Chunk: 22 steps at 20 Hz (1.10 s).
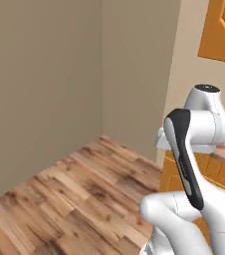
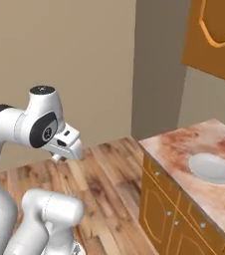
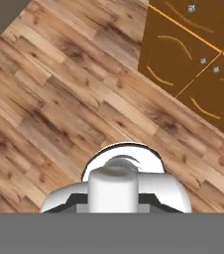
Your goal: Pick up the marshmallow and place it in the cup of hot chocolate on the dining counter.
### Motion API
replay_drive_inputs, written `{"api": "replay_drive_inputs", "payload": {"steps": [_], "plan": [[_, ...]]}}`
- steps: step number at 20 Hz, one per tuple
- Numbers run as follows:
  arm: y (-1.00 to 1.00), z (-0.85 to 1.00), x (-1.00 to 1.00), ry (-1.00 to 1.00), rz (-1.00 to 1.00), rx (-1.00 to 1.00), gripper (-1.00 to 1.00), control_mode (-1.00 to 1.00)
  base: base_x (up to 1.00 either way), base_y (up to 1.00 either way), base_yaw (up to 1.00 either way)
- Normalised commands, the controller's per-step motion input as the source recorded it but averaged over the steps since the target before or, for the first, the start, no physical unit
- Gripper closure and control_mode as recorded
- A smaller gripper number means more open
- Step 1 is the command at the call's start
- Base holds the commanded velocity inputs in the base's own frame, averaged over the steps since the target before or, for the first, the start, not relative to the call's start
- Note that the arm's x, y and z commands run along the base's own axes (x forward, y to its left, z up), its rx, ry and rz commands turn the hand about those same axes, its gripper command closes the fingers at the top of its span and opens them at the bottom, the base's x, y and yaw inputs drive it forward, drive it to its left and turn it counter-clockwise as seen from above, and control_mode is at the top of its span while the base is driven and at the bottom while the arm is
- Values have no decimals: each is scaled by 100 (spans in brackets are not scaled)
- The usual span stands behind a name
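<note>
- Marshmallow [image 3: 112, 191]: small white stubby cylinder, upright, at the bottom centre of the hand view, above the wooden plank floor [image 3: 59, 99].
- Tool [image 2: 64, 149]: clenched on the marshmallow, hanging over the floor, apart from the reddish marbled table [image 2: 184, 149].
- Round pale grey plate [image 2: 211, 168]: lies on that table.

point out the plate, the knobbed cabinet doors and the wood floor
plate [image 2: 212, 168], right base view, middle of its pale face.
knobbed cabinet doors [image 3: 183, 59], hand view, orange panel by the knobs.
wood floor [image 1: 79, 194], left base view, bare planks.
</note>
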Motion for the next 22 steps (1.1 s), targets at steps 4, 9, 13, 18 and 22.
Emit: {"api": "replay_drive_inputs", "payload": {"steps": [4,9,13,18,22], "plan": [[0,0,0,0,0,0,100,100,-22,5,100],[0,0,0,0,0,0,100,100,-27,35,100],[0,0,0,0,0,0,100,100,-42,38,99],[0,0,0,0,0,0,100,100,-26,27,98],[0,0,0,0,0,0,100,100,1,0,84]]}}
